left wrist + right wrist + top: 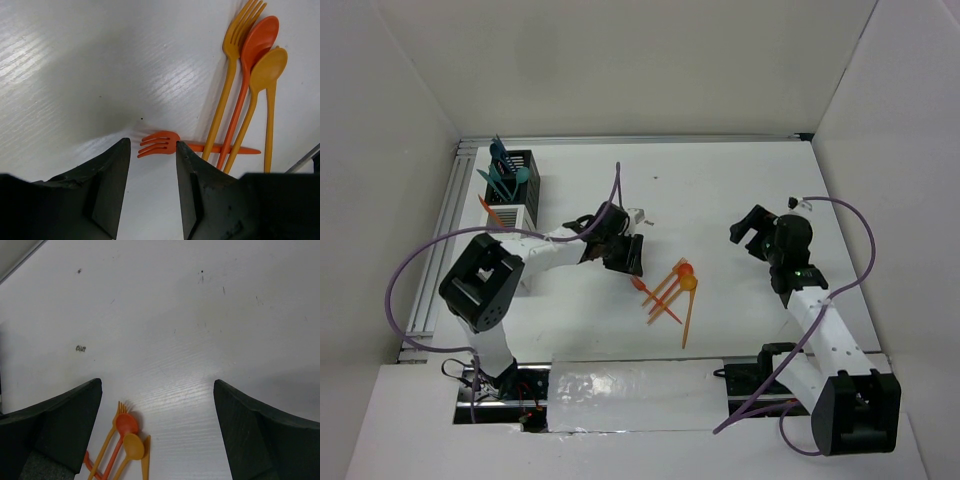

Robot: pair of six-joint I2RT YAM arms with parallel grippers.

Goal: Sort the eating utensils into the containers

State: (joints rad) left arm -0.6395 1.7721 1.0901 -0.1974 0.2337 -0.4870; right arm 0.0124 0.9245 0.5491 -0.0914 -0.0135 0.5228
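Several orange and red utensils [672, 287] lie in a loose pile mid-table. In the left wrist view a red-orange fork [161, 143] lies crosswise under a yellow-orange fork [231, 70], a red spoon [256, 42] and an orange spoon [266, 70], and ends just short of a knife [270, 125]. My left gripper [152, 146] is open and empty, its jaws either side of the red-orange fork's head, just above the table; it also shows in the top view [625, 255]. My right gripper [752, 232] is open and empty, right of the pile [125, 437]. The black bin [527, 170] holds teal and blue utensils [504, 166]. The white bin [515, 214] holds an orange one [487, 207].
Both bins stand at the far left beside a metal rail [440, 240]. White walls close in the table on three sides. A purple cable [420, 260] loops off the left arm and another [865, 240] off the right arm.
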